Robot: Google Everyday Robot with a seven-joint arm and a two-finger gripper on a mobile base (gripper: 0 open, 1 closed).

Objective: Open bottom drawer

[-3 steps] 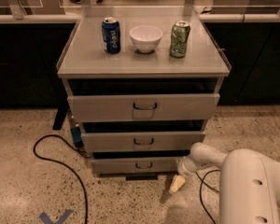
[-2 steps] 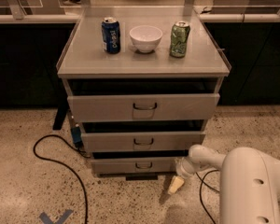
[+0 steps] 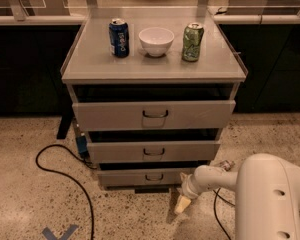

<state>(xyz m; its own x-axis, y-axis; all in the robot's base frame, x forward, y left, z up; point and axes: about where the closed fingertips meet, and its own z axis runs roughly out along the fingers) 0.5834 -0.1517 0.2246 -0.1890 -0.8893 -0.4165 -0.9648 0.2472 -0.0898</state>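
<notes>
The bottom drawer (image 3: 140, 177) is the lowest and shallowest of three pale grey fronts in a low cabinet, with a small dark wire handle (image 3: 154, 177) at its middle. It sits a little out from the cabinet body, like the two drawers above it. My gripper (image 3: 183, 202) hangs from the white arm (image 3: 215, 179) near the floor, in front of the right part of the bottom drawer, apart from the handle.
The mid-sized middle drawer (image 3: 153, 151) and tall top drawer (image 3: 154, 115) stick out slightly. On the cabinet top (image 3: 90, 64) stand a blue can (image 3: 119, 37), a white bowl (image 3: 156, 40) and a green can (image 3: 192, 42). A black cable (image 3: 55, 169) loops over the floor on the left.
The arm and gripper have stayed near the bottom drawer's right end, shifting only slightly. The drawers have not moved.
</notes>
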